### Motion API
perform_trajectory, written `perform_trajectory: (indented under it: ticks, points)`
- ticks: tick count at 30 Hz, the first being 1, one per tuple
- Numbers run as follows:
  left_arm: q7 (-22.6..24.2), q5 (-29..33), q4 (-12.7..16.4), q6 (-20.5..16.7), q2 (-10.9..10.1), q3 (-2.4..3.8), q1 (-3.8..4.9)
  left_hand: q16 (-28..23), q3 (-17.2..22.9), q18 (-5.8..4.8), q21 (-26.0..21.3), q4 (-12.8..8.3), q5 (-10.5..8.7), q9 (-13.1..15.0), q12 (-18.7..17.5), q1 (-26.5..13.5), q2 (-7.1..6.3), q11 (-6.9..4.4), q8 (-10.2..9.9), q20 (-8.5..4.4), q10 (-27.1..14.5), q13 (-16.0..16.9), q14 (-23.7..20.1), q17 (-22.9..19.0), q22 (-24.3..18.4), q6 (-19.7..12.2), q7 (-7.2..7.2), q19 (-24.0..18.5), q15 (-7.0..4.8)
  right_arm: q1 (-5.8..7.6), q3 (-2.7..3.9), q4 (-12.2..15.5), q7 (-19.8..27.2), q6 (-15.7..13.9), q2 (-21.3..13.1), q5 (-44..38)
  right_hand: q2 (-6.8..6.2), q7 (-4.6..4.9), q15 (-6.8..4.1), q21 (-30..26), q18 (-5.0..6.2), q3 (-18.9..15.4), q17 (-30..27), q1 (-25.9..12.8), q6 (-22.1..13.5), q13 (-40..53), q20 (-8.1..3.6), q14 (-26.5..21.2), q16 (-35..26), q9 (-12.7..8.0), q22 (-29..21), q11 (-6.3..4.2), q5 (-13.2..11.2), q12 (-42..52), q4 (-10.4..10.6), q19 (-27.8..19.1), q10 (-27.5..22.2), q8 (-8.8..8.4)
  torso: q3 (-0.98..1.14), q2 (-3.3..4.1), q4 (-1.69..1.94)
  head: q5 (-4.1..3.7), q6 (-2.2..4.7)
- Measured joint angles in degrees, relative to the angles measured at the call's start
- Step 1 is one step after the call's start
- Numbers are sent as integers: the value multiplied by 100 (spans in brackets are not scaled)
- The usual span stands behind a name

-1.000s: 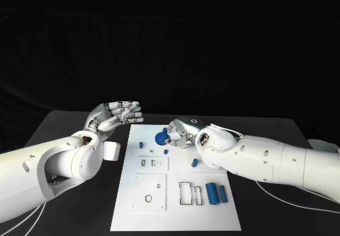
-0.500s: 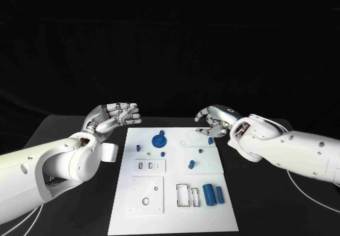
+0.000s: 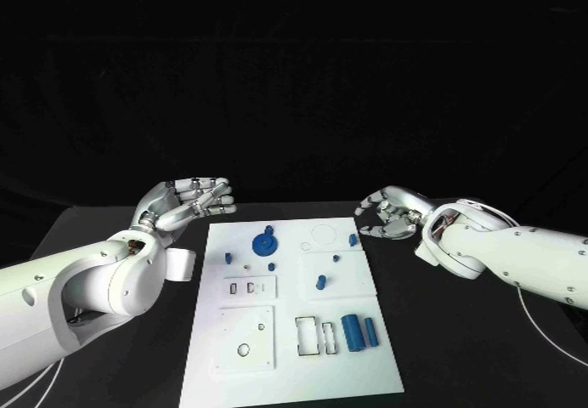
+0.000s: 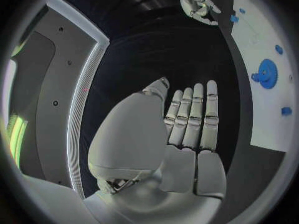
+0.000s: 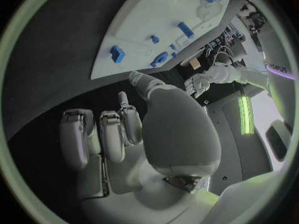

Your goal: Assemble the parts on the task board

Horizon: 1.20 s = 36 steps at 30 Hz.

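A black table (image 3: 466,340) was seen under a dark backdrop, with the white board (image 3: 294,374) laid along its middle. Blue parts, among them a gear (image 3: 263,245), were found on the board's near and far portions. Beyond, the left hand (image 3: 190,201) was held off the board's far left corner, fingers loosely curled, nothing grasped. The right hand (image 3: 392,218) was held off the far right corner, fingers apart and bent, nothing touched.

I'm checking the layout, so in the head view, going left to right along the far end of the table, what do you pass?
left hand → small blue peg → blue gear → blue part by the board's right edge → right hand
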Motion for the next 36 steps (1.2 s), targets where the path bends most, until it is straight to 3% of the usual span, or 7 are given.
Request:
perform_trajectory:
  ticks: [9,12,16,27,36]
  points:
    - [1,-13,-7,8,-8,-2,-1,-23,57,0,27,-57,0,0,-27,25,-25,0,0,0,0,0,0,15,0,0,0,0,0,-144,-2,-252,97,92,125,40,0,0,21,0,0,0,0,0,0,0,40,-21,0,0,5,0,0,0,0,-2,0,0,-4,11,22,-13,-14]
    - [1,-15,-7,9,-10,-2,-1,-23,63,0,27,-63,0,0,-28,25,-25,0,0,0,0,0,0,15,0,0,0,0,0,-191,-2,-333,98,97,179,35,1,0,21,0,1,0,-1,-2,0,-1,40,-21,0,0,4,0,-221,0,0,-2,0,-36,-3,16,26,-28,-11]
    - [1,-18,-6,12,-13,-2,-1,-23,63,0,27,-63,0,0,-28,25,-25,0,0,0,0,0,0,15,0,0,0,0,0,-232,-3,-384,94,98,224,19,25,-1,21,0,0,0,-1,-25,0,-1,40,-21,0,0,4,0,-255,0,0,-2,0,-35,-4,16,33,-25,-33]
    - [1,-22,-9,13,-14,-1,-1,-22,79,0,27,-47,0,1,-28,25,-25,0,0,0,0,0,0,14,0,0,0,0,0,-266,-3,-476,43,107,345,-32,24,8,21,26,1,0,-1,-25,35,-2,40,-21,23,1,3,14,-280,0,1,-2,15,-34,-4,13,22,22,-59]
    - [1,-23,-11,13,-15,-1,-1,-22,79,1,27,-47,0,1,-28,25,-25,0,0,0,0,0,0,19,1,0,0,0,0,-355,-3,-556,-12,134,440,-88,71,-40,20,68,1,0,-1,-71,205,-2,40,-21,23,33,3,0,-279,56,1,-2,43,12,-1,13,19,30,-81]
